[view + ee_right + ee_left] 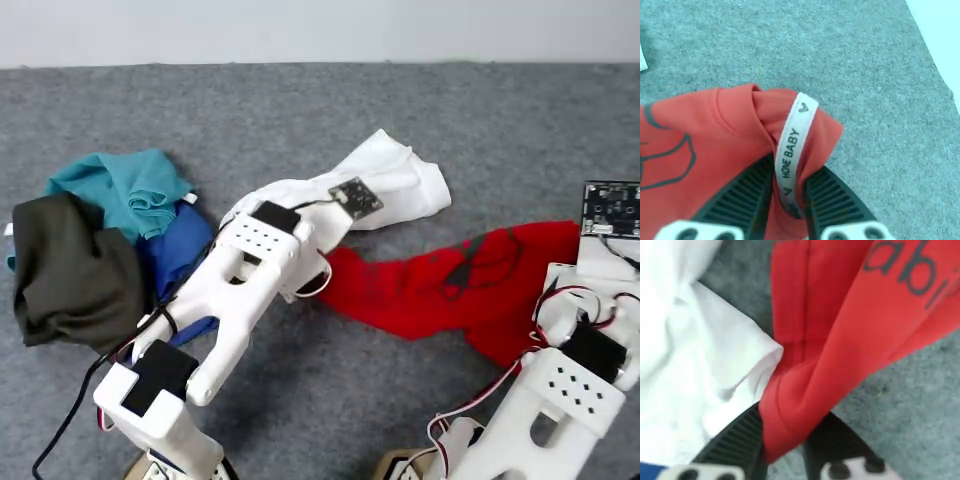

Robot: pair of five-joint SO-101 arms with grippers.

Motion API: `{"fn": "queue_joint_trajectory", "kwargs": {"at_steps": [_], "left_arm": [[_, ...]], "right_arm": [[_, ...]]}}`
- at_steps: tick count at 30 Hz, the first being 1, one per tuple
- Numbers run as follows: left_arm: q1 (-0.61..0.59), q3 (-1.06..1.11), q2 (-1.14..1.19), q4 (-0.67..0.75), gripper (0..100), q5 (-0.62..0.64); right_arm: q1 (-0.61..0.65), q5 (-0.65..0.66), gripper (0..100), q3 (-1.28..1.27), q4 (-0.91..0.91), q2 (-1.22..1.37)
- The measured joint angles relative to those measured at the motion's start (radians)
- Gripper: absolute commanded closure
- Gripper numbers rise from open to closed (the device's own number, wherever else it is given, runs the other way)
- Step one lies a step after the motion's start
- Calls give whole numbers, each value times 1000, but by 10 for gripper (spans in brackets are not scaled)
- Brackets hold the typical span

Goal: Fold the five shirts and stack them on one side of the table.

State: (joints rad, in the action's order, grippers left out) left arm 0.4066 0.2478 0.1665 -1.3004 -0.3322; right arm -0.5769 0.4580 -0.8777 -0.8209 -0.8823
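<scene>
- Left gripper (782, 442): its two fingers are pressed onto a bunched fold of the red shirt (840, 340). The left wrist view is too close to tell which part of the garment this fold is; it may be a sleeve or the hem.
- Right gripper (787, 197): pinches the opposite end of the red shirt at the neck opening. A white label strip (792, 145) runs down between the ribbed fingers (740, 197).
- Red shirt, high view (450, 285): lies stretched across the table (300, 120) between the two arms, from the middle of the table to the right side. Dark print faces up.
- White shirt (385, 185): lies crumpled at the centre of the table, behind the red shirt and touching its left end. In the left wrist view its cloth (700, 365) sits just beside the gripped red fold.
- Teal shirt (130, 190), blue shirt (180, 250) and dark olive shirt (65, 270): piled loosely at the left side of the table, overlapping one another and unfolded. The olive shirt is nearest the left edge. The blue shirt is partly under the left arm.
- Table surface: grey, carpet-like covering.
</scene>
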Motion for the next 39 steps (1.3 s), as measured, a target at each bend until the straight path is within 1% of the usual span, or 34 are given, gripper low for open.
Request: {"fn": "queue_joint_trajectory", "kwargs": {"at_steps": [8,11,15,19,23,26,29,31,36,37,39], "left_arm": [[-6,-129,0,-109,987,-3],[-52,-180,-29,-146,987,-6],[-149,-222,-146,-190,987,-5],[-181,-227,-293,-235,987,-6],[-184,-227,-427,-264,986,-6],[-184,-199,-465,-259,985,-6],[-175,-107,-451,-210,982,-6],[-157,-38,-407,-149,945,-5],[-132,-6,-215,8,727,-2],[-132,-14,-172,17,700,0],[-130,-57,-78,26,691,35]], "right_arm": [[0,0,990,0,0,0],[0,-3,990,0,0,0],[0,-9,990,0,0,0],[0,-40,990,25,-14,0],[11,-66,990,129,-104,0],[51,-69,990,158,-150,0],[69,-71,990,158,-163,0],[72,-71,990,158,-163,0],[72,-72,990,158,-172,0],[72,-72,990,158,-172,0],[72,-72,990,158,-172,0]]}}
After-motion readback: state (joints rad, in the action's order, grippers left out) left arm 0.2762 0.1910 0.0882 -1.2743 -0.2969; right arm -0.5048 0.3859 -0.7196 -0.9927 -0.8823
